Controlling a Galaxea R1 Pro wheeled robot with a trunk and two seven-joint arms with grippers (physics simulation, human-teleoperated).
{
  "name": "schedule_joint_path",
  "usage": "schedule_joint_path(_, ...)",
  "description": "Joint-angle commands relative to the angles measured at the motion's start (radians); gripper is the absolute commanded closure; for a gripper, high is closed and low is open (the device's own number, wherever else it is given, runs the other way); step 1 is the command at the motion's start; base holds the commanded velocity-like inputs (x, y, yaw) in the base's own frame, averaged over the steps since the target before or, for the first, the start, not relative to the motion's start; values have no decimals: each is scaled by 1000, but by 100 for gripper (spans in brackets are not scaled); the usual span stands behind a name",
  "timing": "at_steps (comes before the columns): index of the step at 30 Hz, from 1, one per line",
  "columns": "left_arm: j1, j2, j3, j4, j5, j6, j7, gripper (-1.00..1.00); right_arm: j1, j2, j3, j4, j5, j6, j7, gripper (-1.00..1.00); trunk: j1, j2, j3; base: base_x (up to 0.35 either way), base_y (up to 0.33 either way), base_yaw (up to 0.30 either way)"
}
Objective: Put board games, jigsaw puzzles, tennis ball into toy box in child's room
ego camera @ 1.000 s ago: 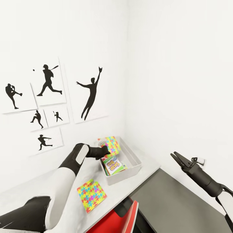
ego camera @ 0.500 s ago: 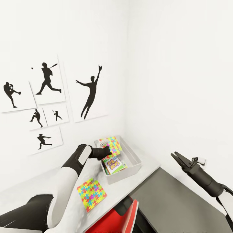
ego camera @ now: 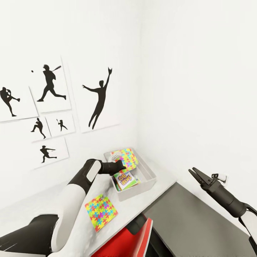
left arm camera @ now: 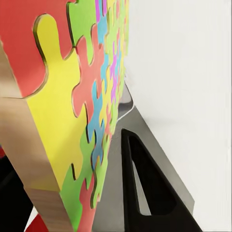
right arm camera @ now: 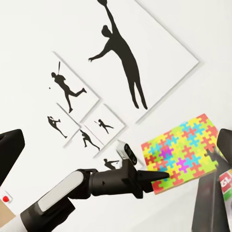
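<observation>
One jigsaw puzzle lies flat on the counter, waiting its turn. Beyond it, the left gripper pinches the second puzzle edge-up over the toy box, probably to clear the board game inside. The right gripper hangs spread and empty, well apart.
</observation>
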Motion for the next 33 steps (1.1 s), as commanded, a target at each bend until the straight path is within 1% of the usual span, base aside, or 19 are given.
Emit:
schedule_joint_path(1,0,0,3,-1,-5,5,-10,100,0,0,0,0,-7,7,0,-100,0,-1,-2,0,0,0)
schedule_joint_path(2,0,2,-2,-3,-5,5,-32,100,0,0,0,0,-7,7,0,-100,0,-1,-4,0,0,0)
schedule_joint_path(5,0,3,-6,-5,-6,5,-63,100,0,0,0,0,-7,7,0,-100,0,-1,-9,0,0,0)
schedule_joint_path(10,0,5,-11,-7,-8,5,-78,100,0,-1,0,0,-7,7,0,-100,0,-1,-17,0,0,0)
schedule_joint_path(13,0,5,-36,-9,-9,4,-79,100,0,-1,-1,0,-7,7,0,-100,0,-1,-22,0,0,0)
schedule_joint_path(14,0,5,-53,-11,-9,1,-80,100,0,-1,0,0,-7,7,0,-100,0,-1,-24,0,0,0)
schedule_joint_path(17,0,6,-67,-14,-9,-24,-84,100,0,-1,-1,0,-7,7,0,-100,0,-1,-29,0,0,0)
schedule_joint_path(33,-2,6,-76,-17,-9,-55,-85,100,0,-1,-1,1,-7,7,0,-100,0,-1,-55,0,0,0)
